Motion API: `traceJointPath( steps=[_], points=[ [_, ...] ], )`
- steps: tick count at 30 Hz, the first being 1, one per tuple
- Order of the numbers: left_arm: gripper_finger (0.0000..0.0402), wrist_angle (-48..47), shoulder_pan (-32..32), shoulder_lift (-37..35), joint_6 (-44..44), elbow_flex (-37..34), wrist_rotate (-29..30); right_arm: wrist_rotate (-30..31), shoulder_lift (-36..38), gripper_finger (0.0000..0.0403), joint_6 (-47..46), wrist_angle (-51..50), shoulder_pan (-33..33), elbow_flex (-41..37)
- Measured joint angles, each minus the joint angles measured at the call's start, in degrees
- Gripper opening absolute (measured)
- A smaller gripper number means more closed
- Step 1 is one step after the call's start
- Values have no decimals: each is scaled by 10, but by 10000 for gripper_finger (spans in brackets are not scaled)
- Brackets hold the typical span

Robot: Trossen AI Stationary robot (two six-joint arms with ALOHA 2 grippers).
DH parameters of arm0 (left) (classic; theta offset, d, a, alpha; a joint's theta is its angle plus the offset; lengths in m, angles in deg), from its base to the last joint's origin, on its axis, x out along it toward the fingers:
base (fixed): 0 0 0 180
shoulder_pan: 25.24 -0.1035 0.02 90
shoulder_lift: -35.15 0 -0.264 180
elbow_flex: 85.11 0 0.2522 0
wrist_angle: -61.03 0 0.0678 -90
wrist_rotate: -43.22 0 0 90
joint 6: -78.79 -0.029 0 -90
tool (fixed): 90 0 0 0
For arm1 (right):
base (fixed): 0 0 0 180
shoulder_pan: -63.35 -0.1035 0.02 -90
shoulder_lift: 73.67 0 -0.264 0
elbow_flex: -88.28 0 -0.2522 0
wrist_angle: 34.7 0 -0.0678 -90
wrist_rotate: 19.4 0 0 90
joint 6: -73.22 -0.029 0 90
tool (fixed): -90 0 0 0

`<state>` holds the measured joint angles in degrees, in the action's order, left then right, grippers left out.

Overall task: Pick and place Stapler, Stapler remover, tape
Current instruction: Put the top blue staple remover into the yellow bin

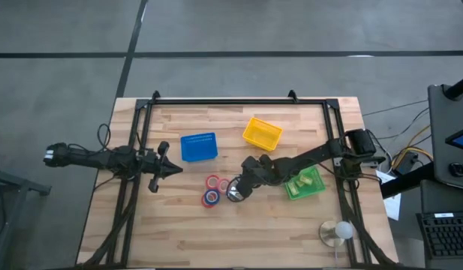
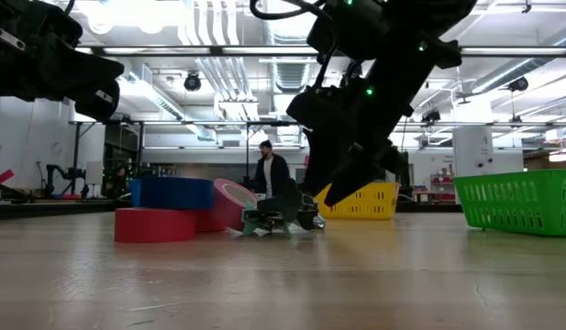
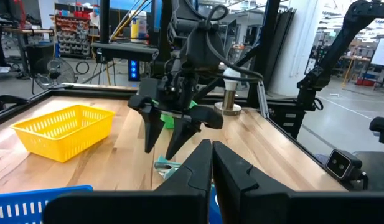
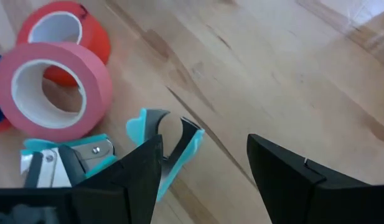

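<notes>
We are seeing the right gripper (image 4: pixel 201 174) hovering with fingers apart over the teal staple remover (image 4: pixel 170 146), its long axis slanting toward the frame's lower left beside the pink tape (image 4: pixel 51 90), while the stapler (image 4: pixel 61 163) is sitting partly hidden behind one finger (image 4: pixel 117 186).

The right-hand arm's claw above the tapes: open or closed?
Open. The right gripper shows bare wood between its two dark fingers, hovering over the teal staple remover beside the pink tape roll, gripping nothing.
</notes>
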<state>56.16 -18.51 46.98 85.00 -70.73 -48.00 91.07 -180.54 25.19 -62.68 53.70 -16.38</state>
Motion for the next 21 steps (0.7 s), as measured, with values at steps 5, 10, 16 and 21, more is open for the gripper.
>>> traceJointPath(
  steps=[5,10,16,21],
  points=[
    [16,0,0,0,0,0,0,-1,-1,225,-1,0,0,0],
    [16,0,0,0,0,0,0,-1,-1,215,-10,0,0,0],
    [16,0,0,0,0,0,0,-10,-1,199,-18,0,1,0],
    [16,0,0,0,0,0,0,-10,-1,186,-19,2,1,-1]
  ],
)
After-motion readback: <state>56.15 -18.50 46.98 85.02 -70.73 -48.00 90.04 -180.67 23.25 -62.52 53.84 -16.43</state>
